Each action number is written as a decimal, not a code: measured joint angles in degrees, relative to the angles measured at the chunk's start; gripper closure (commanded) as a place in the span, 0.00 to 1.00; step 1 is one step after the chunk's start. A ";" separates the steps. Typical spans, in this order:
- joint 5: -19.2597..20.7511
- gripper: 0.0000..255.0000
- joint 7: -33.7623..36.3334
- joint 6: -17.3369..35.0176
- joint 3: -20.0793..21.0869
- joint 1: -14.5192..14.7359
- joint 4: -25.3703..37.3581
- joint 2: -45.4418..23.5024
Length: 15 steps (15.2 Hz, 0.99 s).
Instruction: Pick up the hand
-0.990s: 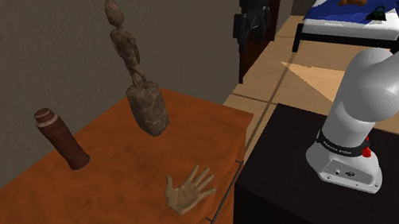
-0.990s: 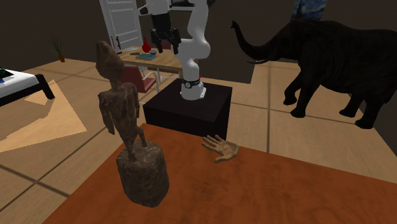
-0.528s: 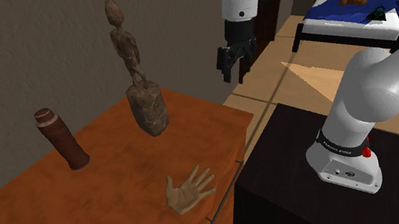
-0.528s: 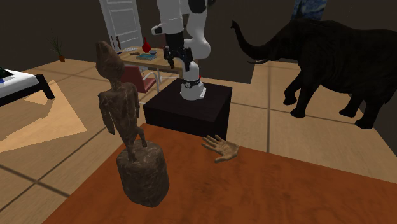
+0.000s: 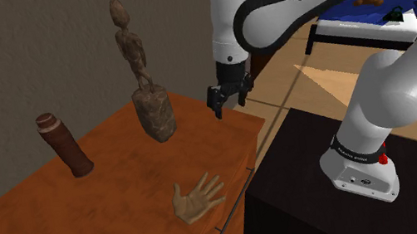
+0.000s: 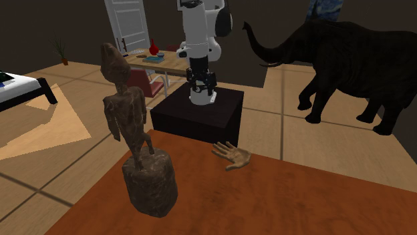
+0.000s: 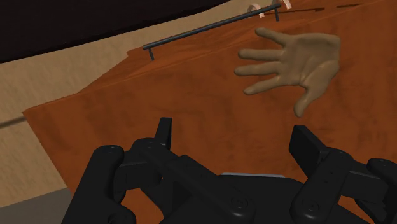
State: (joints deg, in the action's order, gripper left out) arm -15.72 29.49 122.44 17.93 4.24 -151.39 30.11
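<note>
End effector (image 7: 234, 137) hangs above the reddish-brown worktop (image 5: 86, 213), its fingers (image 7: 164, 130) spread wide with nothing between them, well short of the hand (image 7: 296, 60). That tan hand lies flat, digits splayed, close to the worktop's edge facing the stand (image 5: 315, 172), just inside the drawer's bar handle (image 7: 210, 27). The carved figure (image 5: 143, 79) and brown cylinder (image 5: 64, 145) stand well apart from it. I judge it light, stiff and thin, its digits the weak part. I'd close across the palm's two sides, low against the wood, expecting a shallow, slippery grip.
</note>
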 measured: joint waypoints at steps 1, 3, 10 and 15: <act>-0.26 0.00 1.49 2.28 1.33 0.08 -0.02 -1.94; -0.15 0.00 4.41 6.54 3.75 -0.13 0.57 -6.15; 6.54 0.00 18.71 20.75 12.17 -2.24 4.34 -22.78; 20.59 0.00 34.41 27.21 13.63 -2.01 10.20 -36.21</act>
State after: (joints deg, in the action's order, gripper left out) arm 4.87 63.90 149.65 31.56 2.23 -141.19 -6.10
